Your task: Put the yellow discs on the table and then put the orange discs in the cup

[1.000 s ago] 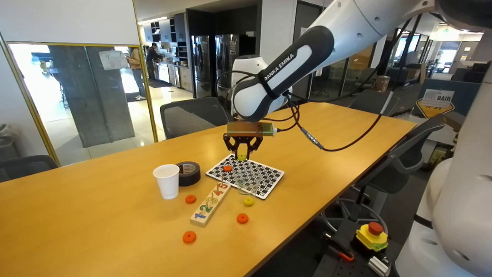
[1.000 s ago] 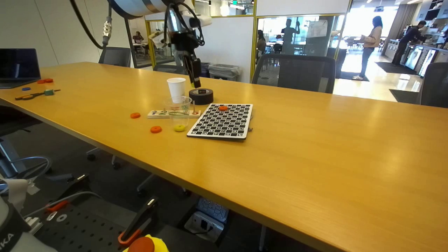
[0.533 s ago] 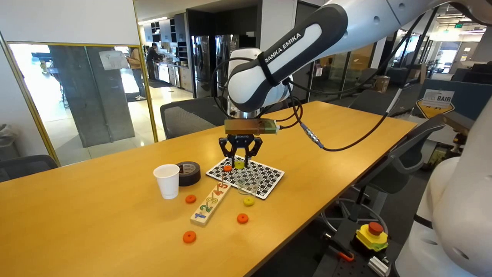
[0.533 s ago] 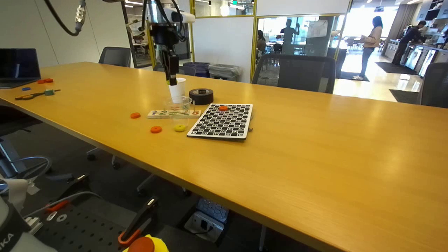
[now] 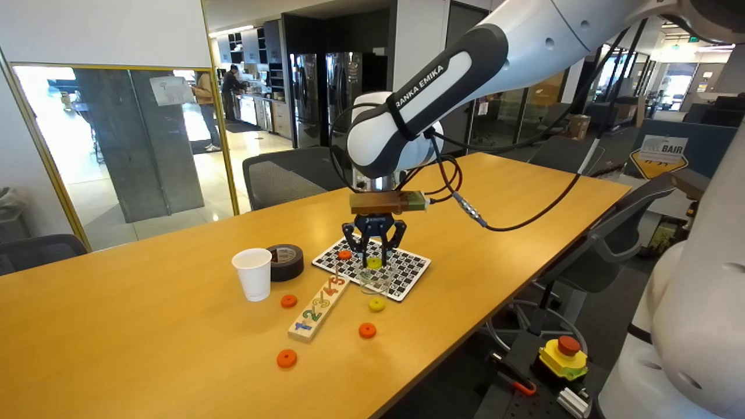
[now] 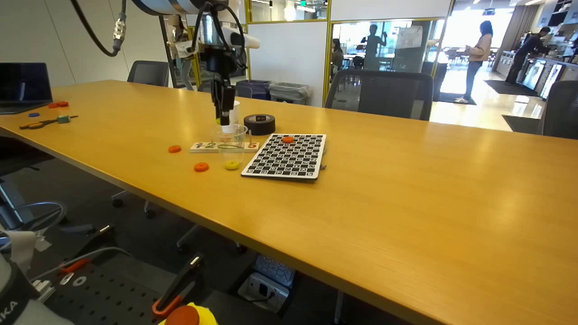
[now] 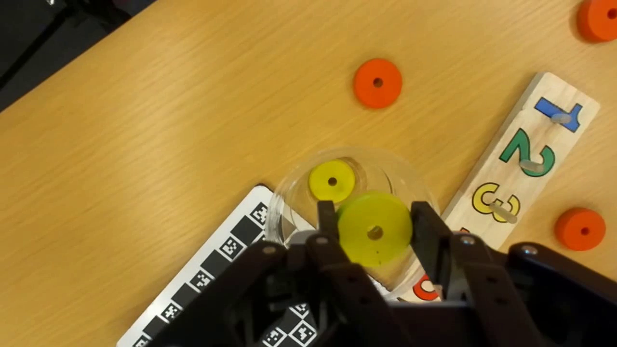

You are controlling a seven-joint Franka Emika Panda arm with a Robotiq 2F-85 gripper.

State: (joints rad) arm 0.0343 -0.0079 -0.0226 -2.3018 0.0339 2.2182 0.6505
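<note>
1. Yellow flat round disc [image 7: 375, 218] with a hole through its centre: your black gripper [image 5: 374, 262] pinches it between its two fingers, by opposite sides of the rim.
2. Its flat face is turned to the wrist view, so the hole points straight back at you there, and its width lies across from finger to finger.
3. You have it up off the light honey-coloured wooden table [image 5: 174, 337]; from the wrist it overlaps the mouth of an upright clear plastic cup [image 7: 405, 180].
4. Inside that clear cup, at the bottom, you can see a second yellow disc [image 5: 377, 304].
5. Nearby you have a pale wooden peg strip [image 5: 317, 309], its 5 end just beside a black-and-white checkered board [image 5: 410, 267], its 1 end pointing away. Flat orange discs [image 5: 286, 358] lie around it: three on the tabletop, a fourth on the board.
6. Your small white paper cup [image 5: 254, 279] stands upright just beside a low round black tape roll [image 5: 294, 267] (in an exterior view your gripper covers part of this cup [image 6: 234, 118]).
7. You can read "RANKA EMIKA" along the white robot arm [image 5: 524, 64], "BAIR" on a paper sign [image 5: 663, 148], and coloured numerals 1 to 5 on the strip; the tape's print is too small.
</note>
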